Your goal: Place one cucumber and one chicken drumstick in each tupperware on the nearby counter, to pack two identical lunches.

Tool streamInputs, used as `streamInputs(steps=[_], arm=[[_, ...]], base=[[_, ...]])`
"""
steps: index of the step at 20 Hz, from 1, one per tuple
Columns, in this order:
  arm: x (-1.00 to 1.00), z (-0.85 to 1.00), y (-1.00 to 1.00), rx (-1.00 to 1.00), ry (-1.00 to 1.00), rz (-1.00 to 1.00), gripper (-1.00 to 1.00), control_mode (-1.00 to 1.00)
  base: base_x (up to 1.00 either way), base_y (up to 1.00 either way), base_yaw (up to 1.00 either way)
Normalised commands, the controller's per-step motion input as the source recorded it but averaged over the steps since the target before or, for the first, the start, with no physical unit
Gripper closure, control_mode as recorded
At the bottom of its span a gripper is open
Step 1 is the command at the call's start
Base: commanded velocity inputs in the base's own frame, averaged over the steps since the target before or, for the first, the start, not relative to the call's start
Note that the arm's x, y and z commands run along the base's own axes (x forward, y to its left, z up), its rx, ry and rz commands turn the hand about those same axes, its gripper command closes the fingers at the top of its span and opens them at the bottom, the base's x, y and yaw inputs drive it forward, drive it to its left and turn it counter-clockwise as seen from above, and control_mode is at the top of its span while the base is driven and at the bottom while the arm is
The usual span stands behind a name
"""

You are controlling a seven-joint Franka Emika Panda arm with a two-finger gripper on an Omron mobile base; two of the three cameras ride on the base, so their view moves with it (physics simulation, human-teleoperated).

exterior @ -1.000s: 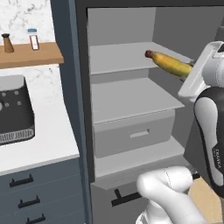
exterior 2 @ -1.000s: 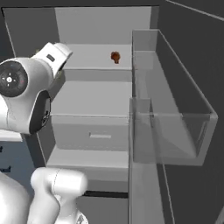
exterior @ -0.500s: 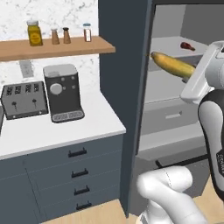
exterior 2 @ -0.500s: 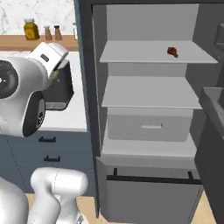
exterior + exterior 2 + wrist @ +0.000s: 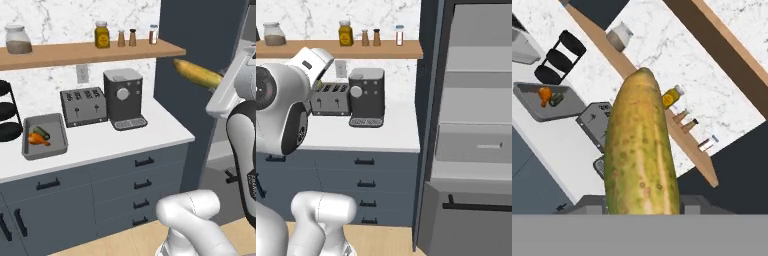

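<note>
My gripper (image 5: pixel 642 204) is shut on a long yellow-green cucumber (image 5: pixel 641 150), which points away from the hand. In the left base view the same cucumber (image 5: pixel 196 74) is held high, above the right end of the white counter (image 5: pixel 155 132) and sticking out leftward from the gripper (image 5: pixel 218 84). A grey tupperware (image 5: pixel 46 152) lies on the counter at the left, far below and left of the gripper. It holds an orange chicken drumstick (image 5: pixel 35 140) and a small dark green cucumber (image 5: pixel 42 132). The hand view shows this tupperware (image 5: pixel 532 107) too.
A black tiered rack (image 5: pixel 7 110) stands left of the tupperware, with a toaster (image 5: pixel 84 106) and a coffee machine (image 5: pixel 124 97) to its right. A wooden shelf (image 5: pixel 90 50) with jars runs above. The open fridge (image 5: pixel 476 125) is to the right of the counter.
The whole picture has swung from the open fridge round to the counter, so the cameras have moved. The cucumber has stayed in the shut gripper.
</note>
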Motion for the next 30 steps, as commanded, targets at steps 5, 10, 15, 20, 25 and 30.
streamInputs(steps=[5, 10, 15, 20, 25, 30], arm=[[0.0, 0.0, 0.0, 0.0, 0.0, 0.0, 1.0, 1.0], [0.0, 0.0, 0.0, 0.0, 0.0, 0.0, 1.0, 1.0], [0.0, 0.0, 0.0, 0.0, 0.0, 0.0, 1.0, 1.0], [0.0, 0.0, 0.0, 0.0, 0.0, 0.0, 1.0, 1.0], [0.0, 0.0, 0.0, 0.0, 0.0, 0.0, 1.0, 1.0], [0.0, 0.0, 0.0, 0.0, 0.0, 0.0, 1.0, 1.0]], base=[[0.0, 1.0, -0.02], [-0.01, 1.0, -0.02], [0.0, 1.0, -0.01], [0.0, 1.0, -0.01], [0.13, 1.0, -0.04], [0.45, 0.94, -0.02]])
